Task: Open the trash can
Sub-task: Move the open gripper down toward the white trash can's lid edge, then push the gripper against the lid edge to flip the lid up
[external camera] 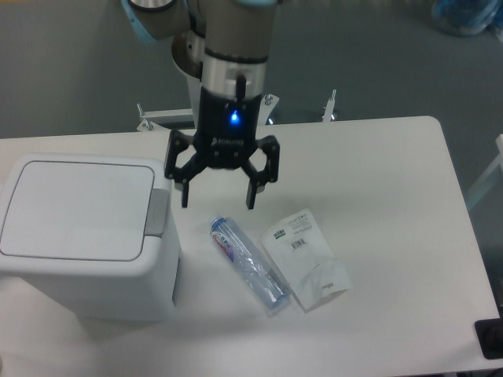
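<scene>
— Where's the bin?

— The large boxy white plastic trash can (82, 251) with rounded corners sits at the left side of the white rectangular table (377, 181). Its flat rectangular lid (77, 209) lies shut, and the grey push-button tab (158, 213) is on the lid's right edge, facing the middle of the table.

— And the tool?

— The black two-finger gripper (218, 201) hangs just to the right of that tab, fingers pointing down and spread wide apart, with nothing between them. A small blue light glows on its body. I cannot tell whether the left fingertip touches the can.

— What else is on the table?

— A clear plastic bottle with a blue cap end (248, 263) lies on its side just below the gripper, slanting down to the right. Touching it on the right is a flat white plastic packet with a barcode label (306, 259).

— The surroundings?

— Grey floor beyond the far edge, and the arm's white pedestal (221, 98) stands behind the table. The right third of the tabletop is bare to its rounded corner.

— Anything unclear?

— A blue bundle (468, 16) at the top right and a dark object (489, 339) at the bottom right are cut off by the frame. The bottle's label is too blurred to read.
</scene>
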